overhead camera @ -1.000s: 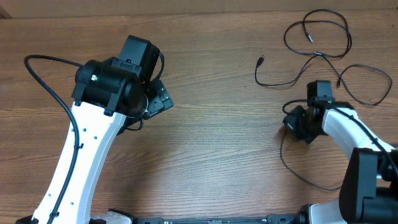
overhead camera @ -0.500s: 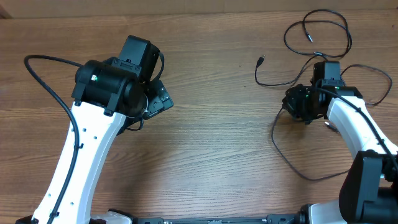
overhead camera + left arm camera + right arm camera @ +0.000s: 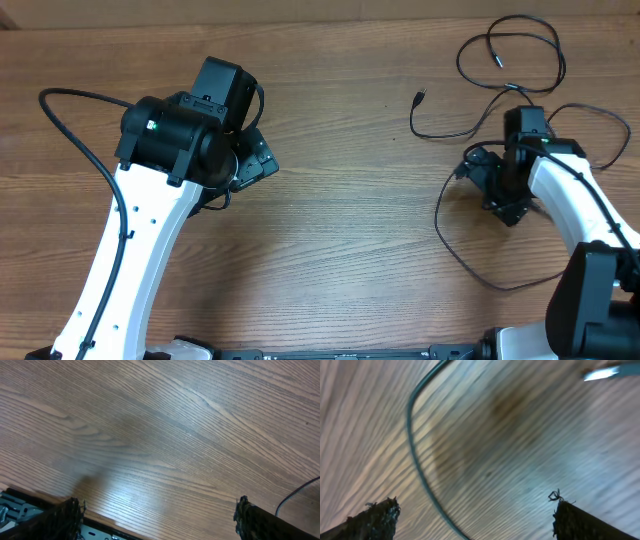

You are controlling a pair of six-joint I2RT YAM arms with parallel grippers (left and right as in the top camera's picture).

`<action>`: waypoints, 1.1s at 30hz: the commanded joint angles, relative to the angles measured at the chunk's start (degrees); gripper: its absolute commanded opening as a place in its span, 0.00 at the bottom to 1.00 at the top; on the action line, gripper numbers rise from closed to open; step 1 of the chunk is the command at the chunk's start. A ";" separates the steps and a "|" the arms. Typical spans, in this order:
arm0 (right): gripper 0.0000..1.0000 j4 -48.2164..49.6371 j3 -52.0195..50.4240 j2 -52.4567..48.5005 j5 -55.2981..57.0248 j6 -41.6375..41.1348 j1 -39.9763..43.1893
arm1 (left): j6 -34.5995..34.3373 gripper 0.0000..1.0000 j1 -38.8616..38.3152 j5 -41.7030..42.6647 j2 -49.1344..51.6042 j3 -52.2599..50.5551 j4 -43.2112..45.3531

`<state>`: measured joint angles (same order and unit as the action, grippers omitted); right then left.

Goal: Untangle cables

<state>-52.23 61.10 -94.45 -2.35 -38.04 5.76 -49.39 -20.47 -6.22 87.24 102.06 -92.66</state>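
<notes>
The right tool (image 3: 503,192) has just let go. A second ago its jaws were shut; now they stand wide with nothing between them. Over that second the arm also shifted up the overhead frame, and the long loop at lower right now bows further left than it did. In the right wrist view the two dark fingertips sit at the lower corners. One strand (image 3: 415,445) lies flat on the wood ahead of them, curving from top centre to the bottom edge and touching neither finger. This looks like the end of one pull, with the strand drawn out and laid down. The job is probably not finished, because the cables (image 3: 510,62) still cross each other in loose loops at the upper right of the overhead frame, just beside the right tool.

The left tool (image 3: 250,160) has not moved. It sits at left centre, well apart from the cables. Its wrist view shows its jaws wide (image 3: 157,517) over bare wood, holding nothing.

The cables are thin, black and limp, and they lie in soft open curves rather than stiff coils. One ends in a small plug (image 3: 419,97) lying free at upper centre, and a bright metal tip (image 3: 602,372) shows blurred at the top right of the right wrist view. The worktop (image 3: 350,230) is smooth brown wood with long, fine grain lines, so a cord would likely slide across it easily.
</notes>
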 commanded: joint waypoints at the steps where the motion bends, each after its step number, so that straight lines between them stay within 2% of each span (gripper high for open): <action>1: 1.00 -1.14 3.28 -0.17 3.21 0.00 5.44 | 1.25 0.99 0.20 -0.37 -0.35 1.16 -0.15; 8: 0.97 -3.58 3.28 -0.20 3.80 -1.14 18.21 | 1.38 1.00 0.20 -0.37 -0.35 1.16 0.00; 12: 0.97 -4.52 2.21 -0.17 3.82 -1.46 22.14 | 1.36 1.00 0.20 -0.33 -0.35 1.16 0.48; 18: 0.89 -1.55 -2.54 -0.20 6.47 -7.48 23.34 | 1.36 0.99 0.20 -0.28 -0.35 1.16 0.96; 24: 0.72 4.20 -4.98 -0.20 7.34 -8.09 23.34 | 1.40 0.99 0.20 -0.35 -0.35 1.16 0.15; 29: 0.65 5.99 -5.29 -0.39 10.03 -8.85 23.34 | 1.38 1.00 0.20 -0.33 -0.35 1.16 0.15; 33: 0.64 6.36 -5.29 -2.19 10.82 -8.87 23.34 | 1.36 1.00 0.20 -0.31 -0.35 1.16 0.50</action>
<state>-46.26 56.47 -94.78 6.37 -46.28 28.88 -49.15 -20.47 -6.22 87.24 102.06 -92.18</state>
